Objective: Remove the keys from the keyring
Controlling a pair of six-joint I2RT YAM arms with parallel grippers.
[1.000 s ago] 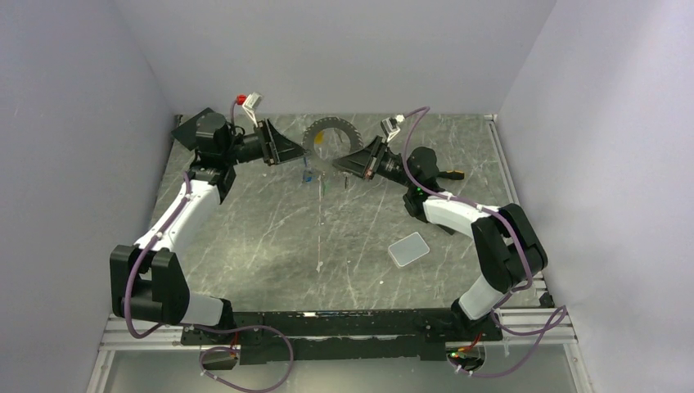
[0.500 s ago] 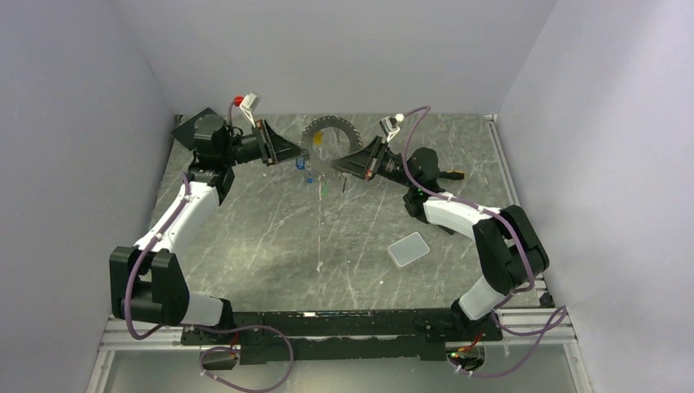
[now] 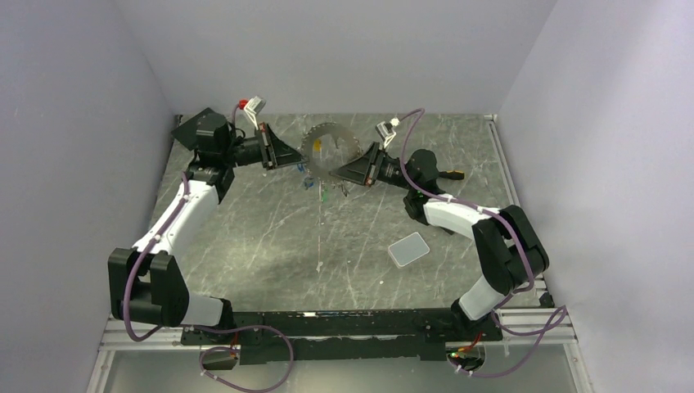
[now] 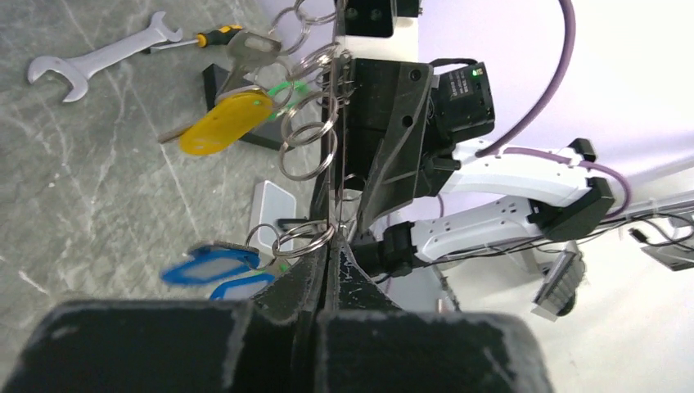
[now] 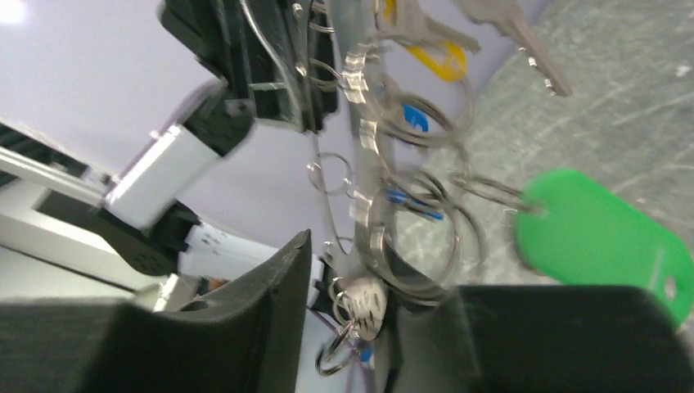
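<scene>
The keyring [image 3: 327, 146], a big flat metal ring edged with small split rings, hangs in the air at the back of the table between both grippers. My left gripper [image 3: 299, 158] is shut on its rim; in the left wrist view the fingertips [image 4: 311, 270] pinch the rim [image 4: 337, 164] edge-on. Keys with a yellow tag [image 4: 225, 123] and blue tags [image 4: 209, 266] dangle from small split rings. My right gripper [image 3: 335, 173] sits at the ring's lower right with its jaws apart. Small rings and a key head [image 5: 364, 299] lie between its fingers [image 5: 270, 303], against the right one. A green tag [image 5: 601, 237] swings beside it.
A grey rounded square pad [image 3: 408, 248] lies on the table at the right front. A silver wrench [image 4: 98, 57] and a yellow-handled screwdriver [image 4: 217, 37] lie beyond the ring. A thin pale vein runs along the middle of the marbled table [image 3: 245, 237].
My left gripper has shut on the keyring's rim. The right gripper's jaws have parted and it has shifted slightly left. The ring has tilted and the hanging keys swing.
</scene>
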